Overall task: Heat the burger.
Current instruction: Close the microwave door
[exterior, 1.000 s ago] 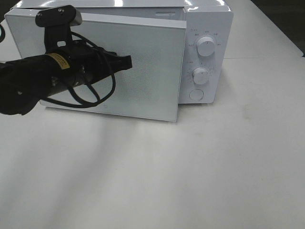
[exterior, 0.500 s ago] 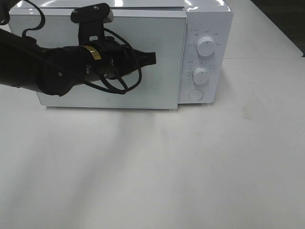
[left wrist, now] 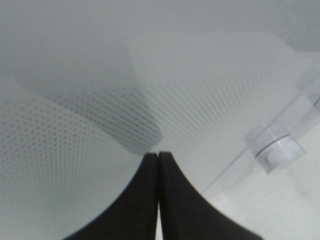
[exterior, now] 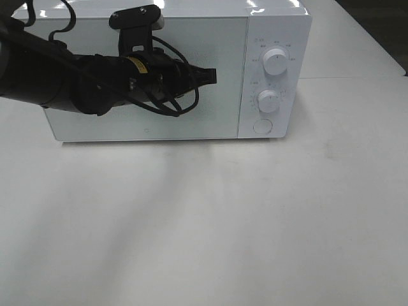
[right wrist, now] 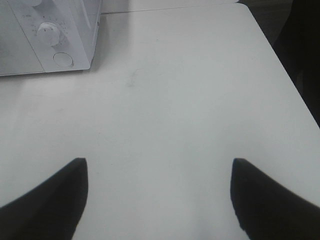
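The burger is hidden in every view. A white microwave [exterior: 274, 32] stands at the back of the table, its door [exterior: 220, 115] flush with the front. My left gripper [exterior: 213, 75] is shut, with its tips against the door's right half at about mid height. The left wrist view shows those closed fingertips [left wrist: 158, 155] touching the dotted door panel [left wrist: 200, 90]. Off to the right, my right gripper [right wrist: 159, 165] hangs open over bare table with nothing between its fingers [right wrist: 55, 195]. It does not show in the exterior view.
Two round knobs [exterior: 275, 61] [exterior: 268, 101] and a round button [exterior: 262, 126] sit on the microwave's right panel. The white table [exterior: 255, 223] spreads out in front. Its right edge [right wrist: 287, 70] borders a dark floor. The microwave's corner [right wrist: 75, 30] shows in the right wrist view.
The microwave door has swung from ajar to flush with the front. My left gripper moved right and toward the microwave with it. The right gripper has not moved.
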{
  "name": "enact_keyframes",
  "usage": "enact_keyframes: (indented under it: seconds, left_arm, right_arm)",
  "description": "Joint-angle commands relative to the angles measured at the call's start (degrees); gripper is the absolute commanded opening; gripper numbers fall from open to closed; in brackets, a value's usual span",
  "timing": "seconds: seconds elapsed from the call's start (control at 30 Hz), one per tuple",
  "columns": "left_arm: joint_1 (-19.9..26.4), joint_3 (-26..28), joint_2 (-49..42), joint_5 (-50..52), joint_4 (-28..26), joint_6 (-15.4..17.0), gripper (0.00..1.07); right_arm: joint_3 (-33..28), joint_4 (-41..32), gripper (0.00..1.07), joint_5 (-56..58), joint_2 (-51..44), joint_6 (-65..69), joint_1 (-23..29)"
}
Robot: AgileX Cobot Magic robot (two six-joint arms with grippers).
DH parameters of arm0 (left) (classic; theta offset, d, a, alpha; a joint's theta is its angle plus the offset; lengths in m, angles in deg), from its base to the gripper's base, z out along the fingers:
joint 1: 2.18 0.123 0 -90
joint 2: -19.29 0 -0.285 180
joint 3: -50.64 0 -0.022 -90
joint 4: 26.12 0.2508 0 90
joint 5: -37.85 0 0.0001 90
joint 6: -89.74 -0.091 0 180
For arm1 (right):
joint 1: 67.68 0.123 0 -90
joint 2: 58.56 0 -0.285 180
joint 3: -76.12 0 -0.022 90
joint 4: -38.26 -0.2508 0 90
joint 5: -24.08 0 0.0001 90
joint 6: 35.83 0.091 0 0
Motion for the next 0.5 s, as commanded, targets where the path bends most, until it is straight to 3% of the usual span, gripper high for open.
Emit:
enact_keyframes:
  seconds: [0.03,0.17,0.5]
  left_arm:
    - [1.72,2.23,-0.11,5.96,-2.46,-3.67,0.00]
    - [1.49,2.23,-0.34,3.04,-2.41,-3.78,0.00]
    - [-0.74,2.23,-4.76,-17.76,1.20,-3.78,0.00]
  right_arm:
    - [-0.11,0.29,0.75,-0.40,-1.43,0.17,-0.29]
    - [-0.11,0.29,0.75,-0.40,-1.43,0.17,-0.29]
    - [-0.11,0.29,0.75,-0.40,-1.43,0.17,-0.29]
